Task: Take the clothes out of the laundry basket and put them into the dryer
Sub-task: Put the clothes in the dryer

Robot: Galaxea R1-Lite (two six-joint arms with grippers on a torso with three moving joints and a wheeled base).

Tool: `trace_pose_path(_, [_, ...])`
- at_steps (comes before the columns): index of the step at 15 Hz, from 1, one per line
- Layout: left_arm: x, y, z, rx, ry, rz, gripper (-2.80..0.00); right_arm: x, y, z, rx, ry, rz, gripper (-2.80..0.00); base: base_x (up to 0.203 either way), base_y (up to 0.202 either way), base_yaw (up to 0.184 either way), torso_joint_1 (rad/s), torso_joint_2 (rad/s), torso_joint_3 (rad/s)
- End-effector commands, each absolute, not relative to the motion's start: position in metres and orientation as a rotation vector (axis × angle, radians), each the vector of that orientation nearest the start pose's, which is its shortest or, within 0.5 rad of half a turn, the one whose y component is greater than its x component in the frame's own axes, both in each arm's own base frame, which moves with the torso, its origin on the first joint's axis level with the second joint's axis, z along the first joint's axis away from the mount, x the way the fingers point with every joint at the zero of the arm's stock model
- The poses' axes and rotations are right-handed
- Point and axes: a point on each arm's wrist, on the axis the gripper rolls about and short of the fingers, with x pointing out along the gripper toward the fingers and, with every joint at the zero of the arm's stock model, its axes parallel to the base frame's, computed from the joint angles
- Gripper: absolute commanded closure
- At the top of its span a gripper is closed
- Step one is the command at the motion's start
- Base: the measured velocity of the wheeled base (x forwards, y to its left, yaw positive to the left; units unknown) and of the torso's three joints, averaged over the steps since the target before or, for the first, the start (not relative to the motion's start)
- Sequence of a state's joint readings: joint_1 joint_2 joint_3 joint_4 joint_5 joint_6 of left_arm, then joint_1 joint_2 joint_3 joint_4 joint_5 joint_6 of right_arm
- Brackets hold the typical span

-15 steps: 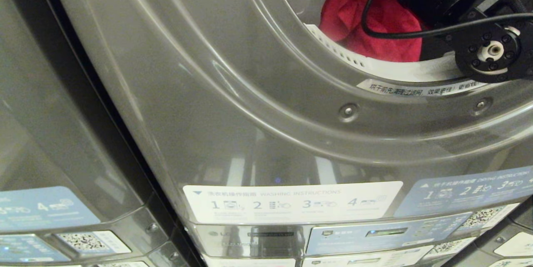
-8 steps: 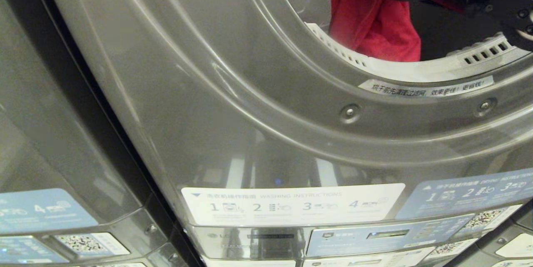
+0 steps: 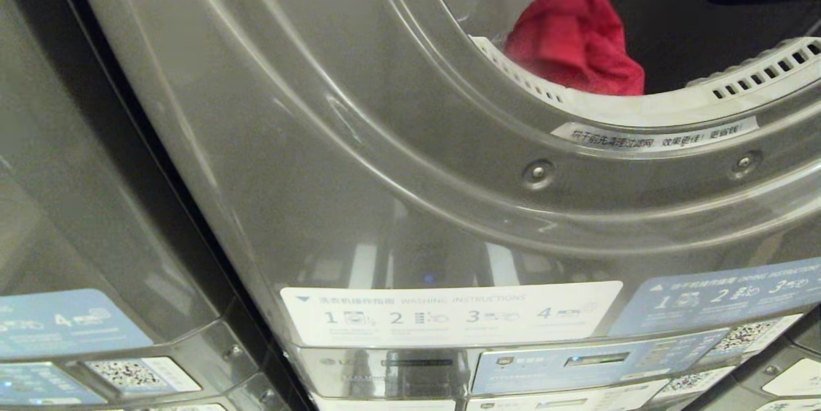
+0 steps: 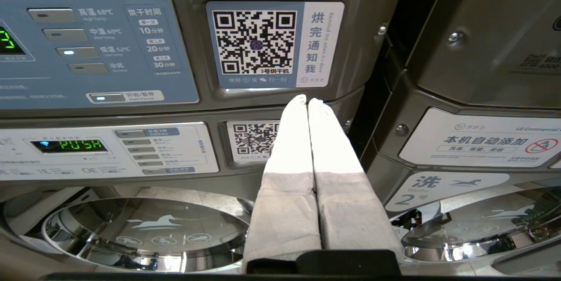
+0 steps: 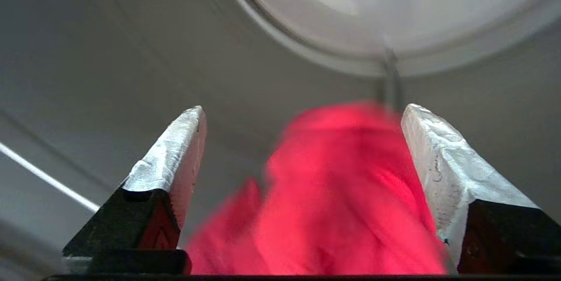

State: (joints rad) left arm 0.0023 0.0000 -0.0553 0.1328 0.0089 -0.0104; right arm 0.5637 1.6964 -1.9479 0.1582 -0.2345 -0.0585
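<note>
Grey dryer [image 3: 359, 142] fronts fill the view, door hole up top right. Red cloth [image 3: 574, 36] sits bunched just inside the opening against the white vent rim [image 3: 616, 106], long axis running up toward the right pincer [image 5: 302, 149], which is spread wide with cloth loose between the fingers. Risk: fabric could snag a finger on pullout and drag back over the lip. Left pincer [image 4: 307, 102] clenched, parked by the control panels [image 4: 101, 53]

Dim warm light, glare on metal, motion-blurred red cloth [image 5: 346, 193]
</note>
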Motion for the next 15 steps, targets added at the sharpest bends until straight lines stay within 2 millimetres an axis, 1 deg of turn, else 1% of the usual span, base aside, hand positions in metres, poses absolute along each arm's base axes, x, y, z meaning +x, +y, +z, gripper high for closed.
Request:
trace_pose_path(1, [-0.028, 0.0, 0.077, -0.01, 0.078, 0.011, 0.0, 0.239, 0.144, 0.417, -0.073, 0.019, 0.258, -2.8, 0.0, 0.0, 0.0, 0.0, 0.0, 0.0])
trace_pose_path(2, [-0.028, 0.0, 0.077, -0.01, 0.078, 0.013, 0.0, 0.238, 0.143, 0.413, -0.088, 0.066, 0.239, -2.8, 0.0, 0.0, 0.0, 0.0, 0.0, 0.0])
trace_pose_path(4, [-0.028, 0.0, 0.077, -0.01, 0.078, 0.012, 0.0, 0.232, 0.15, 0.414, -0.042, 0.065, 0.263, -2.8, 0.0, 0.0, 0.0, 0.0, 0.0, 0.0])
trace_pose_path(5, [-0.028, 0.0, 0.077, -0.01, 0.078, 0.011, 0.0, 0.227, 0.153, 0.417, -0.01, 0.051, 0.284, -2.8, 0.0, 0.0, 0.0, 0.0, 0.0, 0.0])
trace_pose_path(6, [-0.028, 0.0, 0.077, -0.01, 0.078, 0.011, 0.0, 0.227, 0.155, 0.419, 0.005, 0.034, 0.292, -2.8, 0.0, 0.0, 0.0, 0.0, 0.0, 0.0])
trace_pose_path(8, [-0.028, 0.0, 0.077, -0.01, 0.078, 0.011, 0.0, 0.221, 0.156, 0.428, 0.04, -0.043, 0.313, -2.8, 0.0, 0.0, 0.0, 0.0, 0.0, 0.0])
trace_pose_path(10, [-0.028, 0.0, 0.077, -0.01, 0.078, 0.011, 0.0, 0.2, 0.149, 0.433, 0.051, -0.075, 0.35, -2.8, 0.0, 0.0, 0.0, 0.0, 0.0, 0.0])
trace_pose_path(11, [-0.028, 0.0, 0.077, -0.01, 0.078, 0.011, 0.0, 0.185, 0.141, 0.435, 0.053, -0.095, 0.381, -2.8, 0.0, 0.0, 0.0, 0.0, 0.0, 0.0])
trace_pose_path(12, [-0.028, 0.0, 0.077, -0.01, 0.078, 0.012, 0.0, 0.172, 0.133, 0.432, 0.052, -0.111, 0.412, -2.8, 0.0, 0.0, 0.0, 0.0, 0.0, 0.0])
trace_pose_path(13, [-0.028, 0.0, 0.077, -0.01, 0.078, 0.011, 0.0, 0.16, 0.125, 0.431, 0.049, -0.139, 0.438, 0.0, 0.0, 0.0, 0.0, 0.0, 0.0, 0.0])
trace_pose_path(15, [-0.028, 0.0, 0.077, -0.01, 0.078, 0.011, 0.0, 0.137, 0.109, 0.421, -0.004, -0.212, 0.474, 0.0, 0.0, 0.0, 0.0, 0.0, 0.0, 0.0])
